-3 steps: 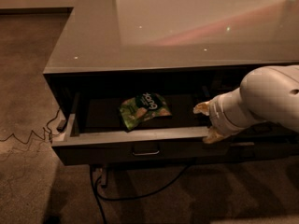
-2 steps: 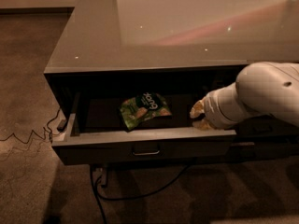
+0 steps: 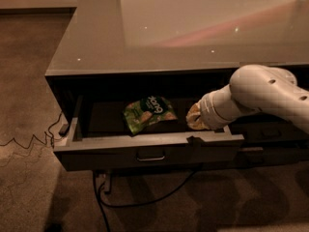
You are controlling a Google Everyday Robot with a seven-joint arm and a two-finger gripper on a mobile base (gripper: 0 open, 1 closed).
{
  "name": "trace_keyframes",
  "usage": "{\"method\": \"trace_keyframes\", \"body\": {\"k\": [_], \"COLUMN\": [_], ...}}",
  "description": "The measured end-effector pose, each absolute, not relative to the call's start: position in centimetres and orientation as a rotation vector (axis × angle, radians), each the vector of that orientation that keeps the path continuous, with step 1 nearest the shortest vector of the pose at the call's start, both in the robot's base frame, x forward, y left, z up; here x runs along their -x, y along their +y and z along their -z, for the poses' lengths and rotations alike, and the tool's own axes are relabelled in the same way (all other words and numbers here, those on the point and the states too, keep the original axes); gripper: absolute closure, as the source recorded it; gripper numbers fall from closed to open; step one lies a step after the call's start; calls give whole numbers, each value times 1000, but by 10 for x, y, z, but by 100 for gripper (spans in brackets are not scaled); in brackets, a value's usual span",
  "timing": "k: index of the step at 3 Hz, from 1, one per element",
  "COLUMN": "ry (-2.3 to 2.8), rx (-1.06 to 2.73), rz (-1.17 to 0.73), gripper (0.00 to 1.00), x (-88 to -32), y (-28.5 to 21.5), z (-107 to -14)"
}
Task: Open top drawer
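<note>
The top drawer stands pulled out from under the glossy counter. Its dark grey front faces me, with a small metal pull handle at its centre. My gripper sits at the end of the white arm, which reaches in from the right. The gripper is at the drawer's right end, just behind the top edge of the front and over the inside of the drawer. Its tip is in plain view, left of the wrist.
A green snack bag lies on the drawer floor, left of the gripper. The counter top overhangs the drawer's back. Thin cables trail on the carpet at the left. A black cable runs under the drawer.
The arm has moved left and slightly back, bringing the gripper further over the drawer's inside. The drawer and the bag have not visibly moved.
</note>
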State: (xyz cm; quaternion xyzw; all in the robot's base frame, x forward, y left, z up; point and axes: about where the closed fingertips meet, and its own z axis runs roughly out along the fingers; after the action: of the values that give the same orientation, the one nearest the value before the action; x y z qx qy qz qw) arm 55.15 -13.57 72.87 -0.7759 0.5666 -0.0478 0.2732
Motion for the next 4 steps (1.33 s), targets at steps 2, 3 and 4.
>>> {"method": "trace_keyframes", "body": {"k": [2, 3, 4], "ry": [1515, 1505, 1522], "rx": [2095, 2114, 2164], "rz": [37, 18, 9], "gripper": [100, 100, 100], "x": [-573, -578, -580], "y": [-108, -96, -92], "z": [-700, -690, -671]}}
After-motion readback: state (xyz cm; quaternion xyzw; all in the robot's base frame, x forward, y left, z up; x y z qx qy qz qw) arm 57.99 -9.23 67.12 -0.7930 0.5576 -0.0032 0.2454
